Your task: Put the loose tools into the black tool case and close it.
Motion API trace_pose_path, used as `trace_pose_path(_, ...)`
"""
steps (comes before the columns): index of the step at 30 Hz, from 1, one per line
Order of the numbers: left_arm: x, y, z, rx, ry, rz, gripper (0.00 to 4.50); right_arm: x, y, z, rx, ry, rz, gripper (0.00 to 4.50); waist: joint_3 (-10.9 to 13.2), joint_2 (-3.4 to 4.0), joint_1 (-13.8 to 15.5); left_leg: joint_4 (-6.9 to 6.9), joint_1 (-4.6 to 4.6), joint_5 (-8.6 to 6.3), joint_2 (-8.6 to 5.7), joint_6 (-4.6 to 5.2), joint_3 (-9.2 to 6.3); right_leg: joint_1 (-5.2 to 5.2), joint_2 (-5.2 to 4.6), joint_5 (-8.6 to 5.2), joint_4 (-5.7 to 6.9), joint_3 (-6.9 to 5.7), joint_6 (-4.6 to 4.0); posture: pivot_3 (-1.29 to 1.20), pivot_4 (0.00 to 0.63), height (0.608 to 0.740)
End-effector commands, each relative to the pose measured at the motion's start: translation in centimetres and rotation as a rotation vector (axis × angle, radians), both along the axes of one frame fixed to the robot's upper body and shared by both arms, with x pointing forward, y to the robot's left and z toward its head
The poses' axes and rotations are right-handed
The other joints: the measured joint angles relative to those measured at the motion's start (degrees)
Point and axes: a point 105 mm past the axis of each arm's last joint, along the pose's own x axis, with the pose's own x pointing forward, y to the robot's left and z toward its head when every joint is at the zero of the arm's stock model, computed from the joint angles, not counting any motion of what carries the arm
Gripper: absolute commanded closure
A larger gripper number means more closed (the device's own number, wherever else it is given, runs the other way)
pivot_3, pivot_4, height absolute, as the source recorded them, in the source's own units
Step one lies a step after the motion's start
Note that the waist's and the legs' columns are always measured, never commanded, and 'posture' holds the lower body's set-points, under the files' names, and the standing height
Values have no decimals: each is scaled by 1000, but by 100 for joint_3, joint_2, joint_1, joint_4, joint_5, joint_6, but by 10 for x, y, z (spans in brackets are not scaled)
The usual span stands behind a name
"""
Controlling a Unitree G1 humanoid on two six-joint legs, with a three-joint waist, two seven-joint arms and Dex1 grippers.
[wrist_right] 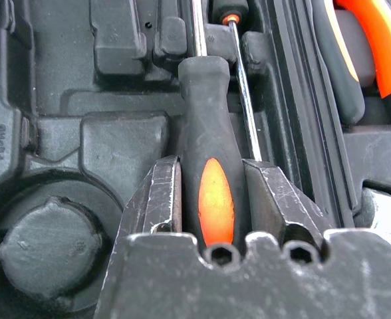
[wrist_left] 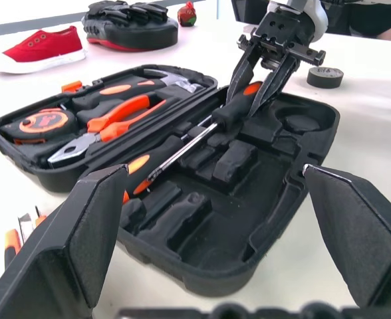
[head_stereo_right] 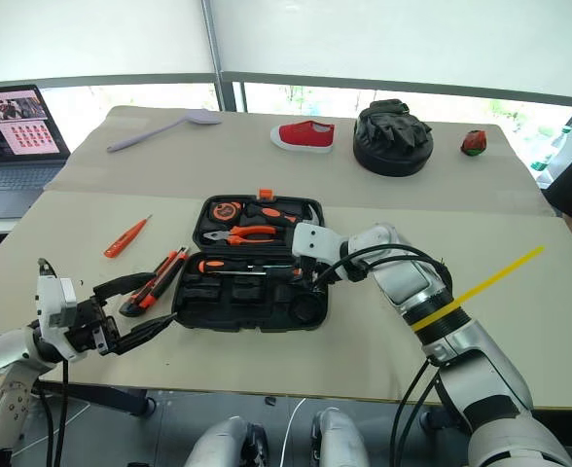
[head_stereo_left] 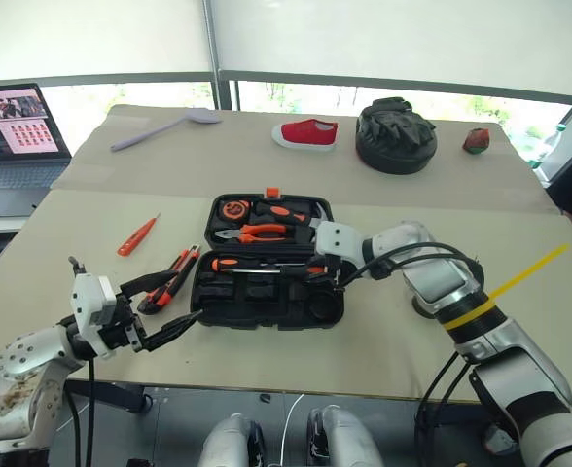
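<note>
From the head, the black tool case [head_stereo_left: 271, 263] lies open mid-surface, the right tool [head_stereo_left: 337, 280] reaching into its near half. The left tool [head_stereo_left: 174, 306] hangs spread beside a utility knife [head_stereo_left: 174, 277]. Left wrist: fingers [wrist_left: 355, 232] wide apart. Right wrist: pads [wrist_right: 163, 193] pinching a screwdriver [wrist_right: 212, 173] over its slot.

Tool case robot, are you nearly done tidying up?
Not yet. Pliers and a tape measure already lie in the open black tool case. The right gripper is shut on a screwdriver, setting it into the case. The left gripper waits open. Outside lie the small orange screwdriver, the utility knife and the tape roll. Then the lid needs closing.
</note>
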Motion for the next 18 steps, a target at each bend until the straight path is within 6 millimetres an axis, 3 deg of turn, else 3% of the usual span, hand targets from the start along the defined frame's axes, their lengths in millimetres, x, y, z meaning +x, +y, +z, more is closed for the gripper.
trace_pose_path(1,-1,2,13,9,-57,1,0,-1,3,12,11,-52,66,2228,0,0,6,0,0,0,0,-1,0,0,0,0,0,0,0,0,150,740)
trace_pose_path(3,-1,2,12,8,-56,3,0,-2,10,30,89,-102,127,1557,1,1,7,-1,-1,-1,0,-1,0,0,0,0,-1,-2,0,0,150,740)
trace_pose_path(6,-1,3,10,5,-51,8,0,-9,14,60,240,-88,220,1557,3,2,-8,-4,-3,0,0,1,0,-1,3,-1,-3,-1,0,0,150,740)
trace_pose_path(9,-1,3,9,3,-50,12,0,-15,12,66,336,-43,252,1557,4,3,-11,-4,0,4,0,6,0,0,7,0,-2,1,-1,0,150,740)
trace_pose_path(12,-1,3,7,0,-46,14,0,-10,15,62,414,8,184,2326,4,3,-2,-3,3,3,1,3,0,3,4,1,-1,0,-2,0,150,740)
trace_pose_path(18,1,-1,4,5,-36,0,0,-9,26,23,329,-3,143,4342,5,5,-4,-4,1,1,1,-3,0,0,3,9,0,0,-16,0,150,740)
